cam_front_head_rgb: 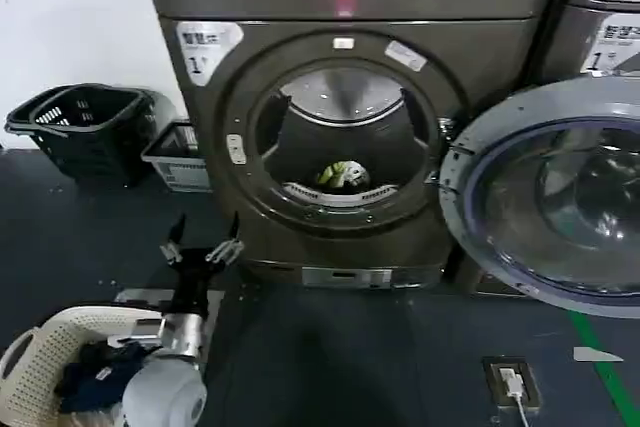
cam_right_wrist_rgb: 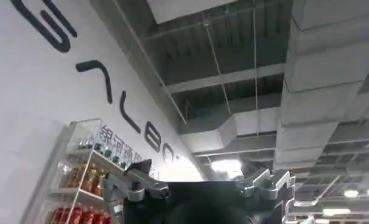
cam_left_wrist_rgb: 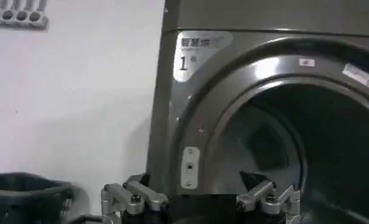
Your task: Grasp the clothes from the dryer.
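The dryer [cam_front_head_rgb: 340,137] stands with its round mouth uncovered; the glass door [cam_front_head_rgb: 555,197] is swung wide to the right and lies clear of the opening. Inside the drum the space is mostly bare, with the clothes [cam_front_head_rgb: 343,175] a small bundle low at the front, just behind the lower rim. The left gripper [cam_front_head_rgb: 203,247], fingers spread, hangs before the dryer's lower left corner, left of and below the mouth, with bare dark floor around it. A dark basket [cam_front_head_rgb: 85,127] and a grey crate [cam_front_head_rgb: 178,155] stand by the wall to the left; a white basket [cam_front_head_rgb: 50,357] sits beside the left arm.
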